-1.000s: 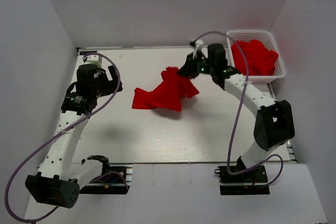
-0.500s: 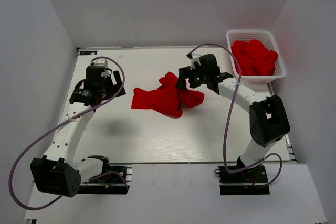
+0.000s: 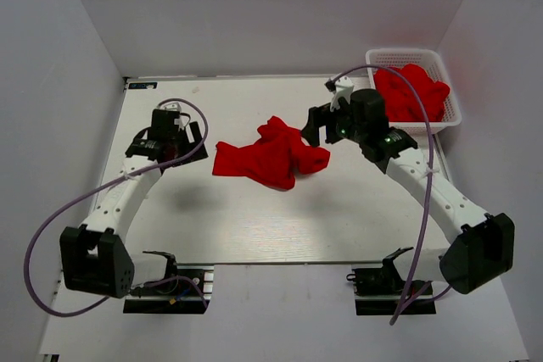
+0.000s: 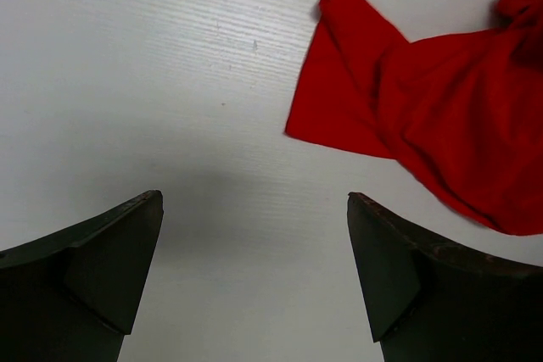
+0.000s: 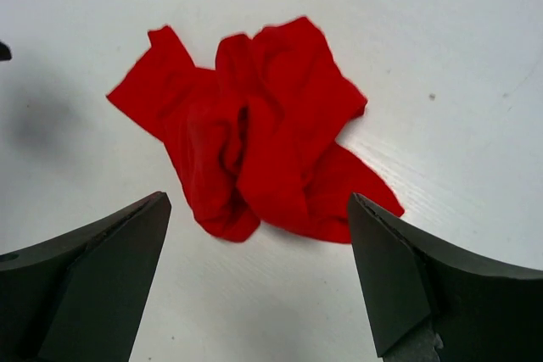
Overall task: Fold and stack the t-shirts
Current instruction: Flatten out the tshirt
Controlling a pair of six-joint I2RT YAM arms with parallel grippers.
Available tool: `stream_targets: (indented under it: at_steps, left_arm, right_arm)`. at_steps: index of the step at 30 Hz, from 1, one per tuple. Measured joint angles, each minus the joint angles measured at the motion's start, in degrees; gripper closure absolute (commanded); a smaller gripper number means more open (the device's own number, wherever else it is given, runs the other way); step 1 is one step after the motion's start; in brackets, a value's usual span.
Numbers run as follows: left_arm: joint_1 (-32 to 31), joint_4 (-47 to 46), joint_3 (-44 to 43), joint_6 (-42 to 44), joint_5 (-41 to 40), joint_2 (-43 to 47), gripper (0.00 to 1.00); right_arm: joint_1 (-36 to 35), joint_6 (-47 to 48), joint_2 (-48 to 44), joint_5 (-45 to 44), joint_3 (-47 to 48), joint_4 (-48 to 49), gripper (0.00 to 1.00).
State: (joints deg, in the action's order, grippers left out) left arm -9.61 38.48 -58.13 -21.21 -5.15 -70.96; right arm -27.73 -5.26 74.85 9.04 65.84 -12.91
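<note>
Cloth sits in two places on my screens. One loose t-shirt (image 3: pixel 270 153) lies crumpled near the middle of the white surface (image 3: pixel 280 218). It is bunched into thick folds, with a flatter flap reaching out toward the left arm's side. A heap of t-shirts (image 3: pixel 412 91) in the same bright red fills the white lattice basket (image 3: pixel 405 53) at the far right corner of the surface and rises above its rim.

My right pincer (image 3: pixel 314 129) hangs just beside the right edge of the loose t-shirt, jaws spread wide with nothing gripped. On the right wrist feed I look down past both dark jaws at the whole crumpled bundle. It fills the gap between them, and I see no contact with the fabric.

My left pincer (image 3: pixel 188 143) is on the opposite side, near the shirt's flat flap but apart from it. Its jaws are just as wide and equally empty. The left wrist feed shows bare white surface between the jaws, and the flap's pointed corner lies up and to the right of them. Both arms reach in from the near edge, with the loose t-shirt between them.
</note>
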Motion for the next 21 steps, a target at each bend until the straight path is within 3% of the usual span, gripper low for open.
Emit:
stream_targets:
  at_steps: [9, 21]
  left_arm:
    - [-0.92, -7.61, 1.92, -0.92, 1.60, -15.08, 0.08]
    - [-4.31, -22.77, 6.78, 0.63, 4.09, -23.69, 0.12]
  right_arm:
    - [-0.94, -0.79, -1.38, -1.44, -12.31, -5.64, 0.10]
    - [-0.94, -2.56, -2.86, -0.79, -15.19, -6.25, 0.10]
